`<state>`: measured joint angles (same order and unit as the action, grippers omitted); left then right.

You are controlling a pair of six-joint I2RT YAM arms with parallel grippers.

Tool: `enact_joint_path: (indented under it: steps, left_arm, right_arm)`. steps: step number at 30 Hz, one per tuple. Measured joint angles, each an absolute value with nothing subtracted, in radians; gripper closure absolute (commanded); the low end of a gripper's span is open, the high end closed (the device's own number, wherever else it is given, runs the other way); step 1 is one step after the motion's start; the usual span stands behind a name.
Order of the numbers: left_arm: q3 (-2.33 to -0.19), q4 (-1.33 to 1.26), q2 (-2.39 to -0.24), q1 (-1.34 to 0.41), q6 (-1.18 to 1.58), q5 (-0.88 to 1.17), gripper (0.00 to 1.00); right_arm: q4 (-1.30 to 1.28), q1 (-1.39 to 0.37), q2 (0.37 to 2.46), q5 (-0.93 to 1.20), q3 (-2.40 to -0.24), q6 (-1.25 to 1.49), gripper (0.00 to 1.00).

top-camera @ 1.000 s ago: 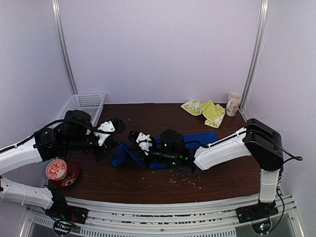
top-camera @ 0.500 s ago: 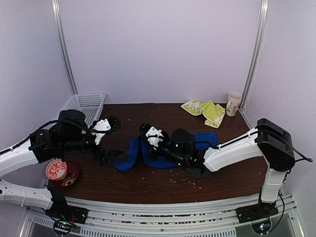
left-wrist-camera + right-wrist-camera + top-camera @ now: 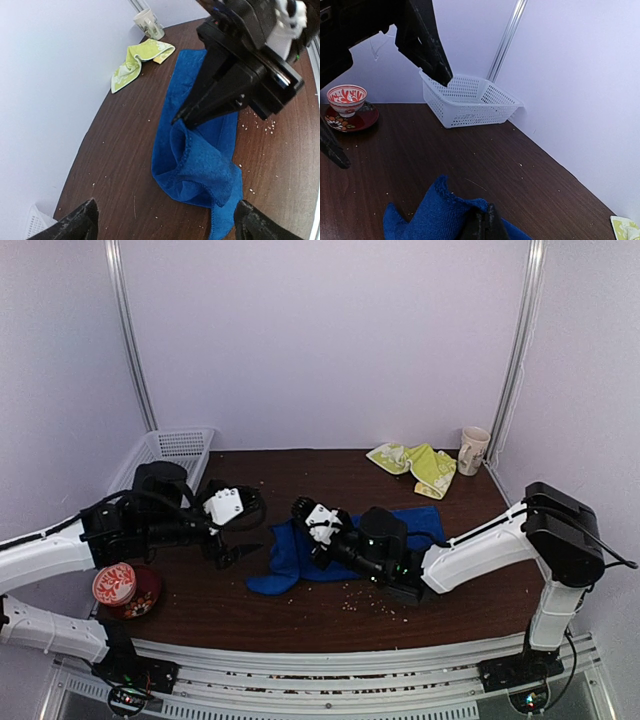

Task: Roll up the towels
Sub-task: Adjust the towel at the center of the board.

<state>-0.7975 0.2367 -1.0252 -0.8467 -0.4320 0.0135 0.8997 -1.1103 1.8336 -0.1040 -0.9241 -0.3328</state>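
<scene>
Beyond blue towel (image 3: 200, 150), yellow-green towel (image 3: 137, 62)

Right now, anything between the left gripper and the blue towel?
Nothing visible. Bare table lies between the open left gripper and the raised fold of the blue towel; the shut right gripper pinches that fold's far side.

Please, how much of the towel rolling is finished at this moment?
Nothing looks rolled yet. The large royal-blue terry towel lies stretched and rumpled on the brown table, with one fold pinched by the shut right end effector. The left end effector hangs open beside the towel's left end, holding nothing. The small yellow-green patterned towel lies crumpled at the far right corner, untouched. Left to do: roll both towels.
</scene>
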Motion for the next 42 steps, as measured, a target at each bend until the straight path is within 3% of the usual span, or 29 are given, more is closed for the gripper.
enact_joint_path:
  steps: [11,16,21,29,36,42]
  left_arm:
    - [-0.733,0.025,-1.139,-0.56,-0.546,0.442,0.2]
    - [-0.778,0.022,-1.287,-0.523,-0.569,0.624,0.27]
    - [-0.875,0.033,-1.413,-0.521,-0.61,0.755,0.4]
    - [-0.912,0.061,-1.443,-0.516,-0.64,0.881,0.56]
    - [-0.941,0.107,-1.497,-0.516,-0.658,0.921,0.57]
    - [-0.941,0.115,-1.499,-0.516,-0.658,0.919,0.65]
  right_arm:
    - [0.908,-1.101,1.776,-0.101,-0.89,-0.357,1.0]
    - [0.911,-1.098,1.771,-0.098,-0.881,-0.361,1.0]
    - [0.91,-1.096,1.771,-0.093,-0.872,-0.364,1.0]
    - [0.91,-1.094,1.771,-0.091,-0.872,-0.364,1.0]
    - [0.91,-1.094,1.771,-0.09,-0.872,-0.363,1.0]
    - [0.909,-1.094,1.771,-0.088,-0.872,-0.363,1.0]
